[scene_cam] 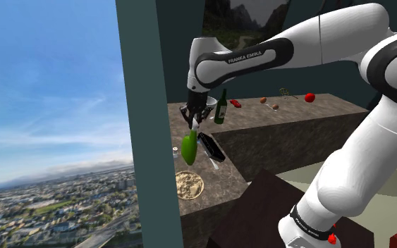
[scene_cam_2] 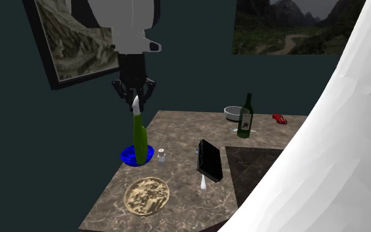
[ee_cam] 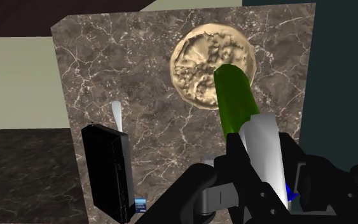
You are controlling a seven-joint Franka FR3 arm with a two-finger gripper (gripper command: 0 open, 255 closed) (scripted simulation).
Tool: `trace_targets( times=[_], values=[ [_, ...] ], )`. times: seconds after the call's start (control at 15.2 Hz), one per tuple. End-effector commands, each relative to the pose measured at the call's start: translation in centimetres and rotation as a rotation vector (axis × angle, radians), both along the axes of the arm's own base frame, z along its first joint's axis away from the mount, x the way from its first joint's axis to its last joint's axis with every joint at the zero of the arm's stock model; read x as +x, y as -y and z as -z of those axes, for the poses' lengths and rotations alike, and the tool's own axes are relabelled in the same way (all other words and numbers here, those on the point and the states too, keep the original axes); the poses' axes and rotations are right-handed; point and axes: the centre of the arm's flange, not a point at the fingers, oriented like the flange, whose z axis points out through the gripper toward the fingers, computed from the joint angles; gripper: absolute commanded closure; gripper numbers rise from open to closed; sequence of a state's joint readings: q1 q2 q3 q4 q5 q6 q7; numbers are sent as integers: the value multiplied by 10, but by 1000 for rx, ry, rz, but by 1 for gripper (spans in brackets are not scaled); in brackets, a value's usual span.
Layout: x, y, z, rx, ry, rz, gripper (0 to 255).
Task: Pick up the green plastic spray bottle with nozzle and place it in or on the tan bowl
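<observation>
Clamped in the gripper (scene_cam_2: pixel 136 99) by the white nozzle end: bottle (scene_cam_2: pixel 139 137), green body hanging down, seemingly lifted clear of the counter (scene_cam_2: pixel 177 132) so as to travel freely. Held toward the second exterior view's left, in front of a blue dish (scene_cam_2: pixel 126 156). Not yet over the bowl (scene_cam_2: pixel 147 196), nearer the camera and slightly right. Probably to be carried there next, then lowered.

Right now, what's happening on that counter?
The hand is shut on the green spray bottle, clasping its white nozzle end, and the bottle hangs nozzle-up over the marble counter near a blue dish. The tan bowl sits on the counter a little apart; the bottle is not yet in it.
</observation>
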State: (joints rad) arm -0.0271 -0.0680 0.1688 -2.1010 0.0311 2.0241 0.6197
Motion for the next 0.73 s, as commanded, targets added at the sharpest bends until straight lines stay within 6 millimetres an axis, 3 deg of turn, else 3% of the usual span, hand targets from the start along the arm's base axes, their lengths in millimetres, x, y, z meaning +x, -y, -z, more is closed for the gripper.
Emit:
trace_targets(
  times=[0.0, 0.66],
  values=[
    [-2, 1, 10, 0, 0, 0, 255],
    [-2, 1, 63, 0, 0, 0, 255]
  ],
)
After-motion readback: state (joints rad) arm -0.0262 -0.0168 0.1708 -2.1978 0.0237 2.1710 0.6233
